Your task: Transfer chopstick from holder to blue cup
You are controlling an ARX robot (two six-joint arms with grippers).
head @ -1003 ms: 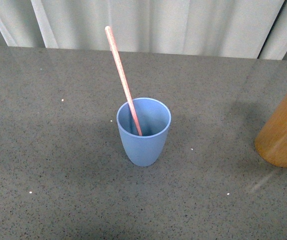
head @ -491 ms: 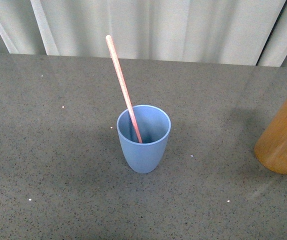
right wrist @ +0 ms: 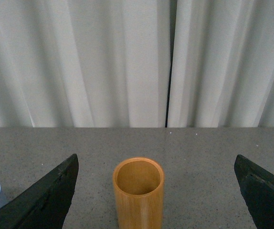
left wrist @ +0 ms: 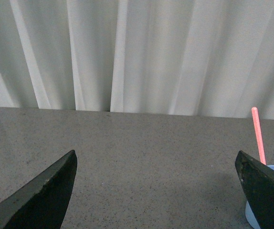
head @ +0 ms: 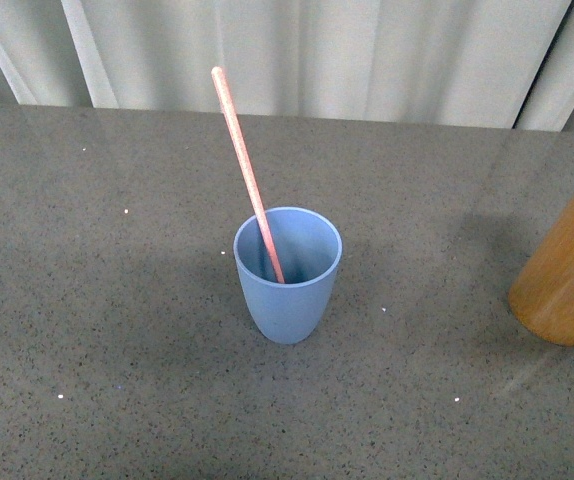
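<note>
Light blue matte plastic cup (head: 287, 275): stood upright mid-counter on the speckled grey stone tabletop (head: 117, 330). Salmon-pink chopstick (head: 246, 172): lower end inside the blue cup, leaning against its rim, rounded tip up-left. Orange-brown cylindrical bamboo holder (head: 567, 265): well apart to the right, apparently empty, though only part of its interior showed. Left gripper (left wrist: 156, 191): spread wide, nothing between. Right gripper (right wrist: 156, 191): spread wide, holder (right wrist: 138, 193) between but untouched.
</note>
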